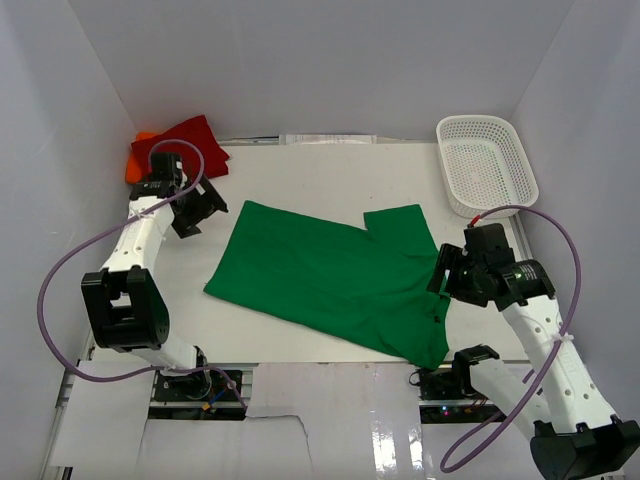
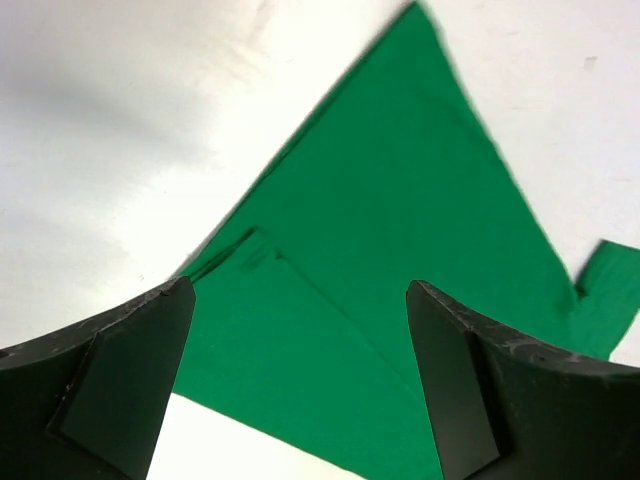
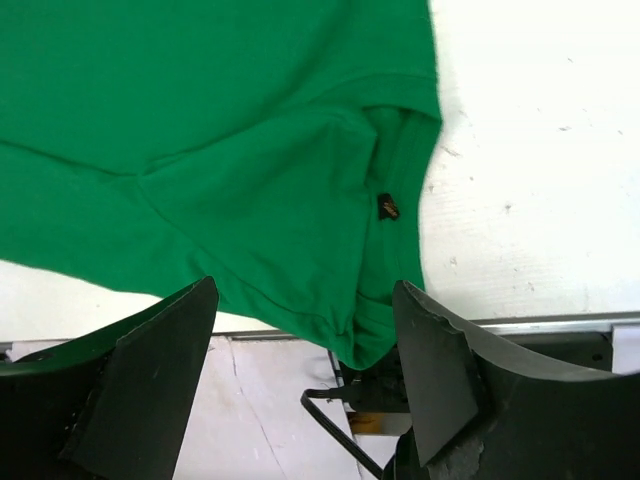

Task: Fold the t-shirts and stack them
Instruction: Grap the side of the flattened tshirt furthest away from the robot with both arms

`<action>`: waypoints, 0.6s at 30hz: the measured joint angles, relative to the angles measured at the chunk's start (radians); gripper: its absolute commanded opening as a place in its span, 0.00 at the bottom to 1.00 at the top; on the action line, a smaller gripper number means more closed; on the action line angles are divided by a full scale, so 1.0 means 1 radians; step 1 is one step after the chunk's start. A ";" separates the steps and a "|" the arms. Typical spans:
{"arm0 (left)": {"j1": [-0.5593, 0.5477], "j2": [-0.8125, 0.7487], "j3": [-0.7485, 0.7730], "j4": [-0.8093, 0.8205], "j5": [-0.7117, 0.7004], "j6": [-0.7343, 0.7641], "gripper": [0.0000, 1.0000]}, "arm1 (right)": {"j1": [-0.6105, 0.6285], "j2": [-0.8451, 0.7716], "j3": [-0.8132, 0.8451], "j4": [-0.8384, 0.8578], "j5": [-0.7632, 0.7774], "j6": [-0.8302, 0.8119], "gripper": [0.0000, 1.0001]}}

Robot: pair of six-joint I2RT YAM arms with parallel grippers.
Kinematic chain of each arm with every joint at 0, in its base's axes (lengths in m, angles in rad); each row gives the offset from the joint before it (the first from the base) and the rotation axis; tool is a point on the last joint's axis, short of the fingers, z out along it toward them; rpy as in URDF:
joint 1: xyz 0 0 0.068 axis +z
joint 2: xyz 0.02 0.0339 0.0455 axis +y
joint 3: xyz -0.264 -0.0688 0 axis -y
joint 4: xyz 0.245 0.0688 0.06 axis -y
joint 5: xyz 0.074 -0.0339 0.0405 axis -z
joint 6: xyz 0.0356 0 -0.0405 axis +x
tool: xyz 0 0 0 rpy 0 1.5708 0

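Observation:
The bright green t-shirt (image 1: pixel 335 278) lies spread on the white table, partly folded, its collar end hanging over the near edge. It partly fills the left wrist view (image 2: pixel 400 230) and the right wrist view (image 3: pixel 230 140). A red t-shirt (image 1: pixel 180 143) lies on an orange t-shirt (image 1: pixel 138 162) in the far left corner. My left gripper (image 1: pixel 208 210) is open and empty, above the table just left of the green shirt. My right gripper (image 1: pixel 441 275) is open and empty at the shirt's right edge near the collar (image 3: pixel 385 215).
A white mesh basket (image 1: pixel 486 163) stands at the far right corner. White walls enclose the table on three sides. The table's near edge (image 3: pixel 540 322) and a black cable (image 3: pixel 335 425) lie below the right gripper.

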 measured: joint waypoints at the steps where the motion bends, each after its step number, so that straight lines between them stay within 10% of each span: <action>1: -0.007 -0.008 0.019 0.000 -0.003 0.005 0.98 | 0.006 0.004 0.012 0.005 -0.003 0.000 0.77; 18: -0.124 0.353 0.317 0.083 0.103 0.038 0.98 | 0.047 0.668 0.260 0.346 -0.037 -0.072 0.66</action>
